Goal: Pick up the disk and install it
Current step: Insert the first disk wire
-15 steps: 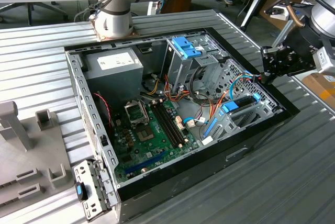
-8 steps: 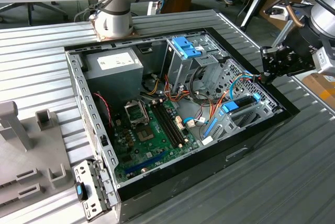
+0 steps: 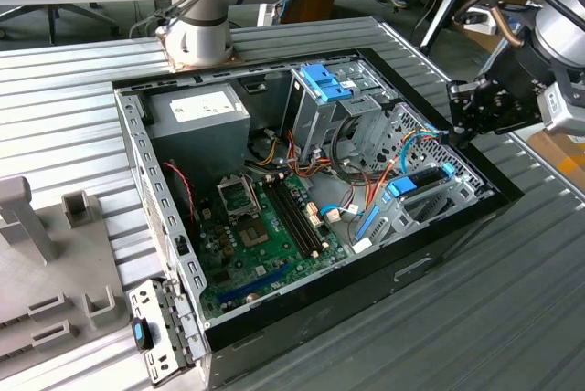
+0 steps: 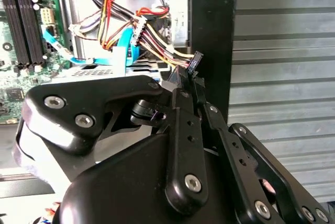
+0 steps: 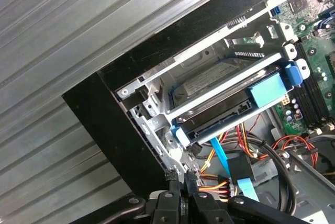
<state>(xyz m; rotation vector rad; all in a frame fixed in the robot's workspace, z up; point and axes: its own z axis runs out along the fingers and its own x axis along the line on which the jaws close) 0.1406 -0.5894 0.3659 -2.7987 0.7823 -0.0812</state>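
One thing first: the flat grey metal disk [image 5: 207, 81], white label on its face and bright blue plastic rails along its edges, already lies inside the bare-metal drive cage [image 5: 230, 84] of the open black computer case [image 3: 439, 254]. It sits level behind the cage's cross bars. In the exterior view you find it at the end of the case toward that view's right, tucked between the cage walls, which I judge to be its seated place.

Your black two-fingered gripper [image 5: 180, 176] hangs at the case wall just beside that cage, apart from the disk. Its fingers are drawn together with a small black wire connector between them.

It stands close to the bundle of red, yellow and orange wires [image 5: 217, 186] and the flat blue ribbon cable [image 5: 221, 156] that run out next to the disk, so mind those. The ribbed grey metal table [image 3: 512, 318] carries the case.
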